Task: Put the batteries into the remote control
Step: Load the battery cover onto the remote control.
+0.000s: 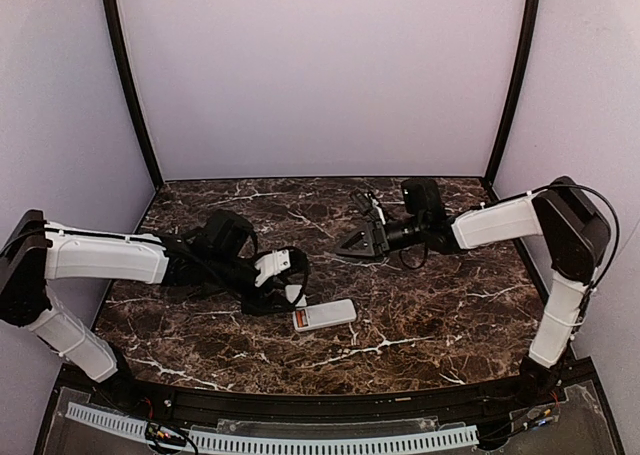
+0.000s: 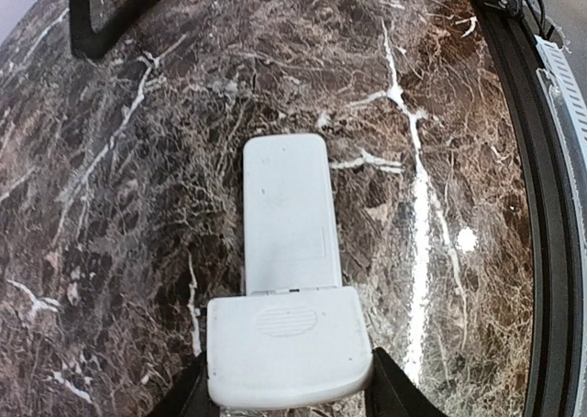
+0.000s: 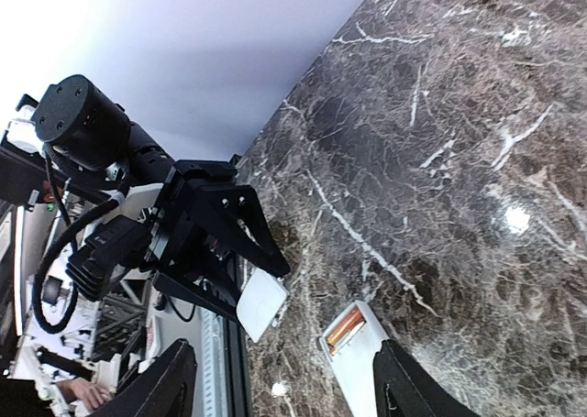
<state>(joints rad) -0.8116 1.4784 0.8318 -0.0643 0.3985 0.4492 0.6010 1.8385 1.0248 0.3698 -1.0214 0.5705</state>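
Looking down from above, you see the remote control (image 1: 328, 315) lying flat on the bench (image 1: 430, 315), plain back up. An orange-red battery (image 3: 346, 330) shows in the open compartment at its left end. Your left tool (image 3: 257, 293) is clenched on a small flat white square piece (image 2: 289, 344), held just beside that end. Your right tool (image 1: 352, 225) stands released, grasping nothing, farther back on the bench and well apart from the remote control.

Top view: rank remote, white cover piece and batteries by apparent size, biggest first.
1. remote control, clearly largest.
2. white cover piece, only partly visible, so its margin is unsure.
3. batteries, a small orange-red sliver at the remote's end.
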